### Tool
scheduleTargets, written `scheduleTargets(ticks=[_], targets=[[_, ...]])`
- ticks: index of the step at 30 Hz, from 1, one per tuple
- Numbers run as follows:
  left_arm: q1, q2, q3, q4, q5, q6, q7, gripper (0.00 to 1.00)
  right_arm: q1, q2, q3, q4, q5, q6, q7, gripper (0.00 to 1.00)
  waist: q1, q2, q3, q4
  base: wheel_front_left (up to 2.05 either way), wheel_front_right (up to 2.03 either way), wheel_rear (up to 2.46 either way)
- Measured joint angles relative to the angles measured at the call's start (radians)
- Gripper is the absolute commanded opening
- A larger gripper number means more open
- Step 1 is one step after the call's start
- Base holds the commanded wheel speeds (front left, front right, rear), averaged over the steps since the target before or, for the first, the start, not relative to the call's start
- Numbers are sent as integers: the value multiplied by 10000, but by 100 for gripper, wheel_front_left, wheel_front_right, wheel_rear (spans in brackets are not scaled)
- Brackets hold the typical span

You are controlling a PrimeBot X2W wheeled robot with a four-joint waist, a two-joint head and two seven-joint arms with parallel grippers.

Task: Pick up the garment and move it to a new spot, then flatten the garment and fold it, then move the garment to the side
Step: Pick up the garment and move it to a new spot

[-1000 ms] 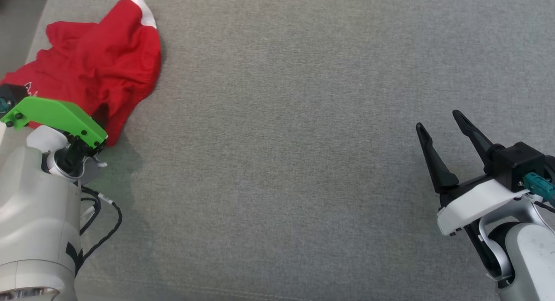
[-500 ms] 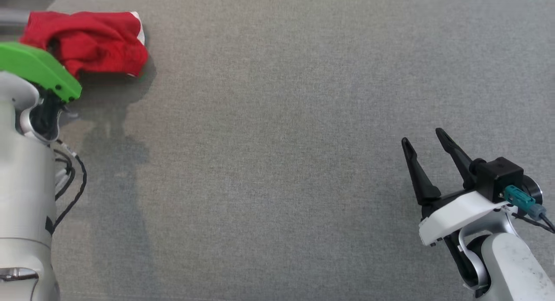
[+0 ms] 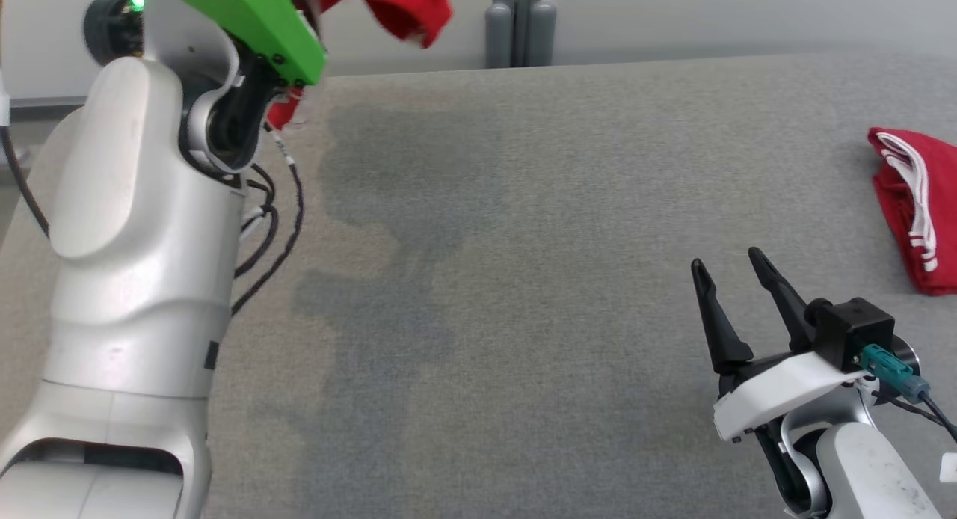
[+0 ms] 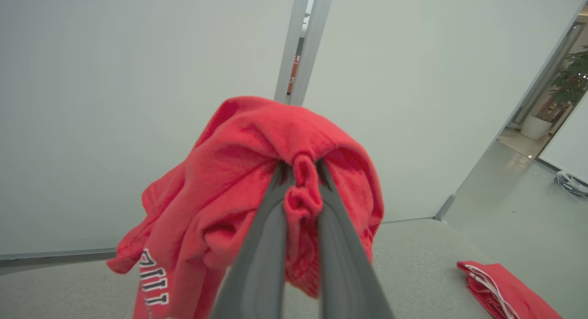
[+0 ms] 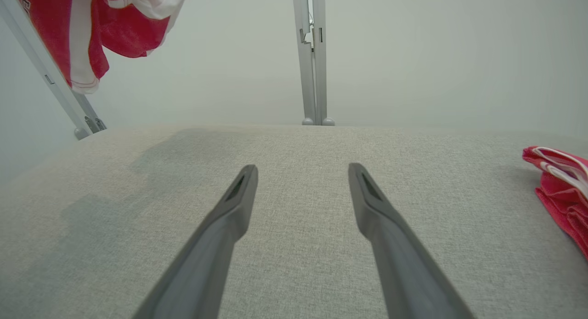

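Red garment [image 4: 257, 181] hangs clamped tight in the left gripper [image 4: 302, 167], lifted above the grey cushion [image 3: 523, 280], while the right gripper [image 5: 302, 167] stands spread and empty, a folded red cloth [image 3: 916, 205] lying to its right.

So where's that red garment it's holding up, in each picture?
Head view: red garment at the top, left of centre.
Left wrist view: garment in the middle, pinched by the left gripper.
Right wrist view: garment top left.
Shared landmark: grey wall post.
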Motion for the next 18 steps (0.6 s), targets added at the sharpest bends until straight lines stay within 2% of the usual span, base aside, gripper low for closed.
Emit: scheduleTargets(ticks=[6,10,13,18], targets=[[828,-418,-1020,-1931,-798,-33,535,0,16,58,-113,-23,-12,-2,-86,100,0,0,-84,-1010,0,0,0],[1449,-512,-1662,-2523,-953,-36,732,0,-1,186,-132,-13,-8,-2,-211,100,0,0,-23,-1656,0,0,0],[2181,-343,-1983,-2487,-861,-35,792,0,5,274,-232,40,-8,-2,-343,100,0,0,72,-2181,0,0,0],[3514,290,-2320,-1467,-497,309,861,0,25,420,-270,178,-10,-2,-514,100,0,0,244,-2865,0,0,0]])
